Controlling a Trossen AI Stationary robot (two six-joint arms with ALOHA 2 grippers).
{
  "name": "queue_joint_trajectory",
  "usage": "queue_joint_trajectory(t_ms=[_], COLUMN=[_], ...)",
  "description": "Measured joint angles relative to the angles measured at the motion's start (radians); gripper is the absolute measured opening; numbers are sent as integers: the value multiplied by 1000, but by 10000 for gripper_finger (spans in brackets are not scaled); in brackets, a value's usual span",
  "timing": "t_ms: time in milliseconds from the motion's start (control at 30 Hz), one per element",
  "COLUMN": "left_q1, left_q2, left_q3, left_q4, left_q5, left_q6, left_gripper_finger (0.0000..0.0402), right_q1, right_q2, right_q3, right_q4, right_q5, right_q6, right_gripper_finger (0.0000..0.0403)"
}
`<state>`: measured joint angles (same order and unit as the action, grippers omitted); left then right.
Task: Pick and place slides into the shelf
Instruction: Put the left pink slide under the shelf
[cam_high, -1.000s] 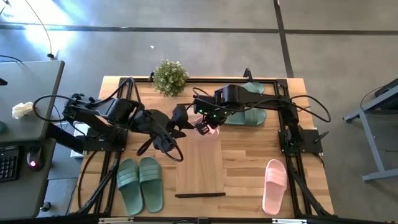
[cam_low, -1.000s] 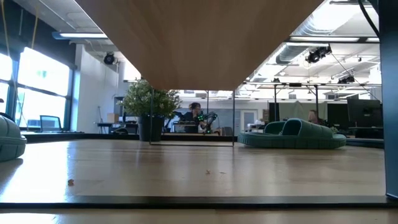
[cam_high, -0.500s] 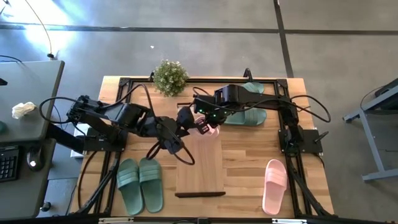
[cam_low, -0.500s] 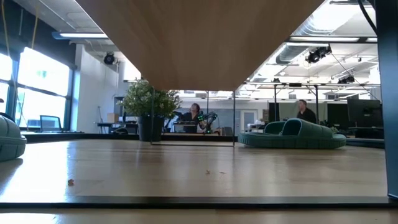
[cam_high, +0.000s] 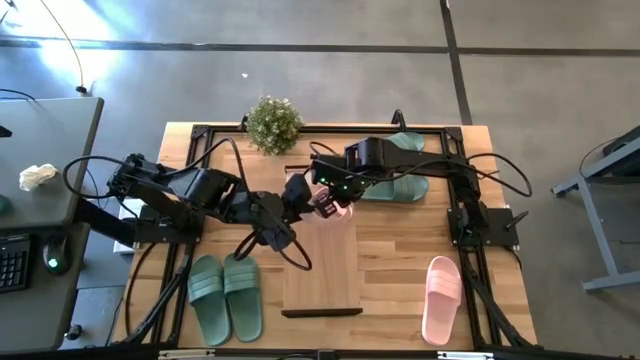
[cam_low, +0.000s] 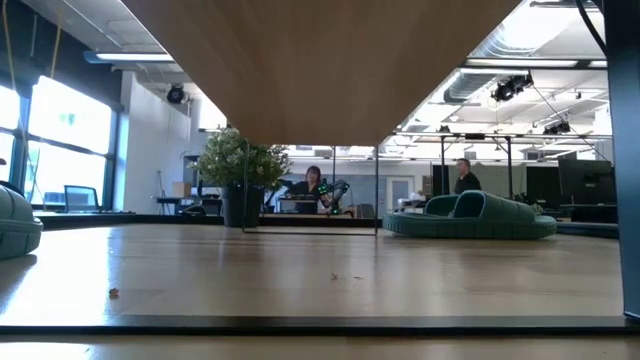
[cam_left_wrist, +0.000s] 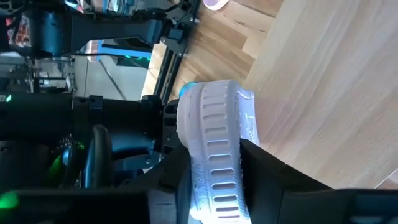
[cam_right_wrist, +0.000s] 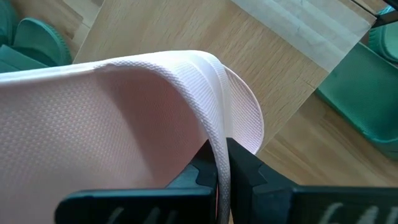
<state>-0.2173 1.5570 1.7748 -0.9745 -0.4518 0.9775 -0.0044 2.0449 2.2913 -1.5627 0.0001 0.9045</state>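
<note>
Step in hand: the pink slide (cam_high: 340, 206) is being held above the far end of the shelf (cam_high: 322, 270), at the centre of the high view.
Right gripper (cam_high: 330, 200): jaws are pinching the slide's edge.
Left gripper (cam_high: 296, 193): jaws are closing on what looks like its ribbed sole, just beside.
Other slides: a green pair (cam_high: 225, 295) is lying lower left, a pink one (cam_high: 441, 298) lower right.
Next move: probably letting go with the right gripper, leaving the slide in the left.

Shelf (cam_high: 322, 265): centre bench, top bare | pink slide (cam_right_wrist: 124, 118): held over far end | second pink (cam_high: 441, 298): right | green pair (cam_high: 225, 296): left | green pair (cam_high: 398, 185): far right
</note>
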Motion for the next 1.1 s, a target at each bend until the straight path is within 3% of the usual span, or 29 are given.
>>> queue_joint_trajectory(t_ms=[233,533,767,1000,1100], left_q1=[-3,-3,-3,-2,-19], left_q2=[0,-1,-2,-3,-3], left_q3=[0,0,1,2,1], left_q4=[-38,-63,-76,-106,-154], left_q5=[-44,-52,-61,-86,-156], left_q6=[-20,-17,-17,-14,-16], left_gripper_finger=[67,49,47,44,44], right_q1=[-1,-2,-8,-17,-16], right_q2=[0,2,-20,-72,-107], right_q3=[0,16,53,64,64], right_q4=[24,24,-8,14,-3], right_q5=[-46,-116,-83,-69,-32], right_q6=[-92,-206,-205,-200,-212], right_gripper_finger=[25,126,189,206,206])
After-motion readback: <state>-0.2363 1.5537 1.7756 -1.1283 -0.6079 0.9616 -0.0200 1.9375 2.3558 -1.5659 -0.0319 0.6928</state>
